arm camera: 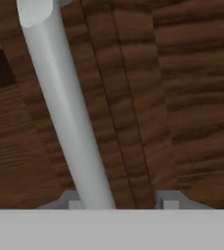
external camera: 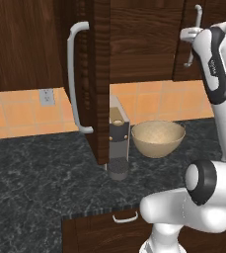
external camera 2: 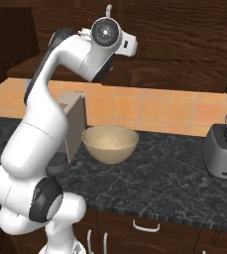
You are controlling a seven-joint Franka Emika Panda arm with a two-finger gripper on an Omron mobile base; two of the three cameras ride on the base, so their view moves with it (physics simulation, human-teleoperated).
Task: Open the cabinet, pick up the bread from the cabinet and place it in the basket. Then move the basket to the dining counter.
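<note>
Cabinet: dark brown wood-grain wall cabinet (external camera: 139, 44) above the counter; one tall door (external camera: 100, 79) at the left standing swung out edge-on toward the camera, its long pale grey curved bar handle (external camera: 73, 79) facing left; the door by the hand seemingly closed.
Handle in hand: second pale grey bar handle (arm camera: 67, 112) running between the two grey finger tips in the hand view, nearer the left one; same handle (external camera: 197, 20) seen just above the wrist in the left base view.
Gripper: two-finger gripper (arm camera: 118, 201) set around that bar; jaws partly spread, no firm pinch visible; contact with the bar impossible to tell.
Bread: not made out; presumably inside the cabinet, behind the doors.
Basket: round tan-beige bowl-shaped basket (external camera: 158, 138) with speckled inside, upright on the black speckled granite counter (external camera: 35, 173), nothing in it; just beside a grey coffee machine (external camera: 118, 143).
Neighbours: silver toaster (external camera 2: 225, 151) at the far right of the same counter, well apart from the basket.
Done so far: at most one door open; hand placed at a handle.
Left to do: pull this door, fetch the bread, drop it in the basket, carry the basket to the dining counter.
Judgement: early stage, opening step in hand.
</note>
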